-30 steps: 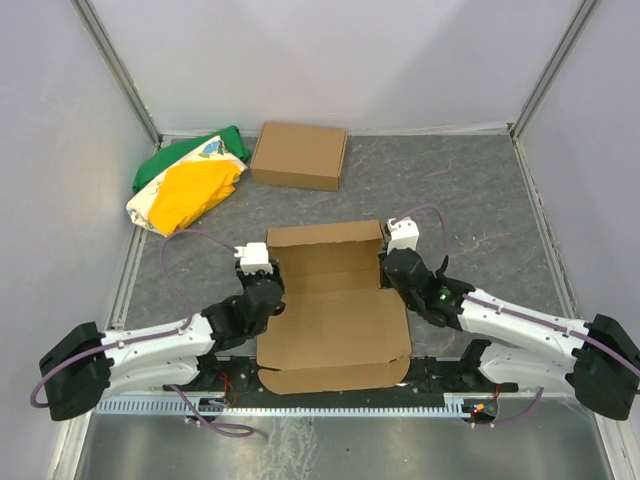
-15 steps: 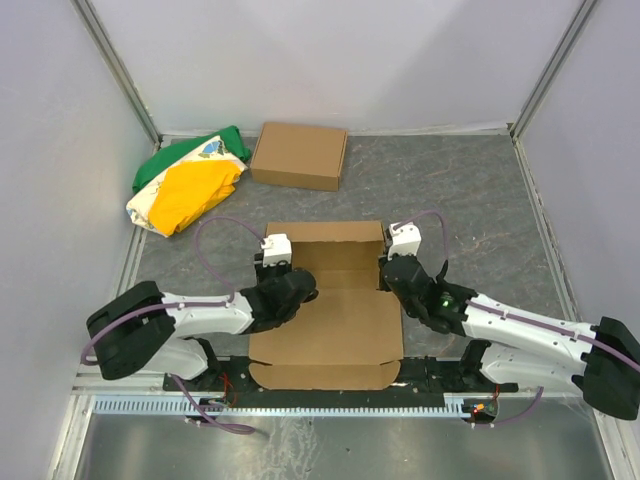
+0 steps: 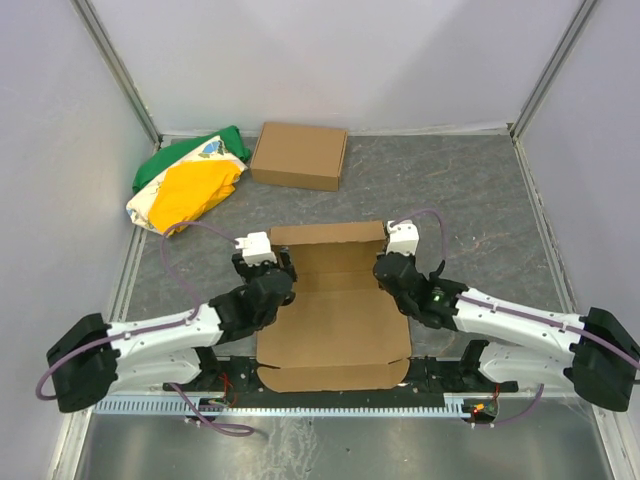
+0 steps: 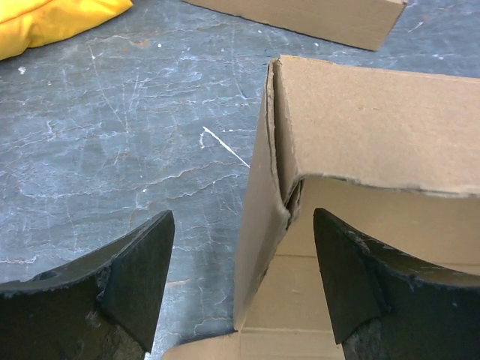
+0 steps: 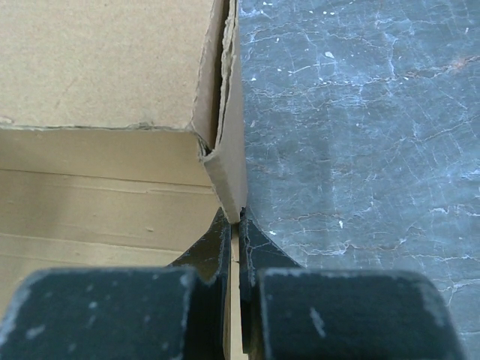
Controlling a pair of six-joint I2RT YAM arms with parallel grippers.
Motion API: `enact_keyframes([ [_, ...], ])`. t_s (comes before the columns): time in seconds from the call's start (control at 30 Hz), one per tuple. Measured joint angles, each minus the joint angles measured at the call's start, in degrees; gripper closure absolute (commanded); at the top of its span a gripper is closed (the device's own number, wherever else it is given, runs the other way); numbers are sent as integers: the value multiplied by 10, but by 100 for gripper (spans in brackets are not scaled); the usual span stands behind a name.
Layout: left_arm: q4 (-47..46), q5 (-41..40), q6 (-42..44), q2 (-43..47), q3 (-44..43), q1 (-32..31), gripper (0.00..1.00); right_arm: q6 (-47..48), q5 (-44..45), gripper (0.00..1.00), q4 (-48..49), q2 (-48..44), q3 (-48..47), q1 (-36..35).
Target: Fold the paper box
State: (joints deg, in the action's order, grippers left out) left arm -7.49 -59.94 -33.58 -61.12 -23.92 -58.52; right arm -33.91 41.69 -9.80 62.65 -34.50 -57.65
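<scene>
The paper box is a brown cardboard sheet lying in the middle of the table, its back wall and both side walls raised, its front flap flat toward the arms. My left gripper is open at the box's left rear corner; in the left wrist view its two fingers straddle the upright left wall without touching it. My right gripper is shut on the right side wall, which shows pinched between its dark fingers in the right wrist view.
A ready-made brown cardboard box sits at the back of the grey mat. A green, yellow and white bag lies at the back left. Metal frame rails and white walls ring the table.
My left arm swung in toward the box and back to its left rear corner, and its jaws have spread wider. The right gripper has kept its grip and shifted slightly.
</scene>
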Motion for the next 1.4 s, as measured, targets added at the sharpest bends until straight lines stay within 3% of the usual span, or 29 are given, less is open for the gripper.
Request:
enact_keyframes([
  [0.1, 18, 32, 0, 49, 9, 0, 18, -6, 10, 97, -13, 4, -11, 0],
  [0.13, 24, 46, 0, 66, 12, 0, 17, -7, 13, 91, -20, 4, -17, 0],
  [0.2, 43, 82, 1, 101, 14, 0, 16, -6, 20, 60, -31, 7, -31, 0],
  [0.23, 54, 101, 0, 120, 14, 0, 16, -6, 23, 40, -36, 9, -40, 0],
  [0.27, 63, 115, 0, 136, 14, 0, 14, -6, 24, 28, -42, 12, -52, 0],
  [0.33, 94, 152, 0, 173, 12, 0, 13, -7, 27, 21, -54, 16, -74, 0],
  [0.4, 125, 178, 0, 204, 5, 0, 13, -3, 29, 3, -64, 20, -98, 0],
  [0.43, 142, 190, 0, 221, -1, 0, 14, -3, 29, 0, -71, 22, -107, 0],
  [0.77, 264, 223, -1, 355, -77, 0, 19, -4, -5, 0, -160, 2, -153, 0],
  [0.93, 288, 176, -1, 382, -111, 0, 25, -32, -73, 0, -168, -98, -137, 0],
  [1.17, 290, 134, 16, 387, -125, 0, 27, -90, -99, 6, -164, -263, -19, 0],
  [1.2, 291, 132, 20, 387, -126, 0, 27, -106, -111, 1, -160, -271, -6, 0],
  [1.3, 293, 120, 32, 392, -129, 0, 26, -183, -169, 1, -99, -275, 45, 0],
  [1.4, 297, 108, 43, 409, -128, 0, 27, -251, -215, 1, 8, -209, 74, 0],
])
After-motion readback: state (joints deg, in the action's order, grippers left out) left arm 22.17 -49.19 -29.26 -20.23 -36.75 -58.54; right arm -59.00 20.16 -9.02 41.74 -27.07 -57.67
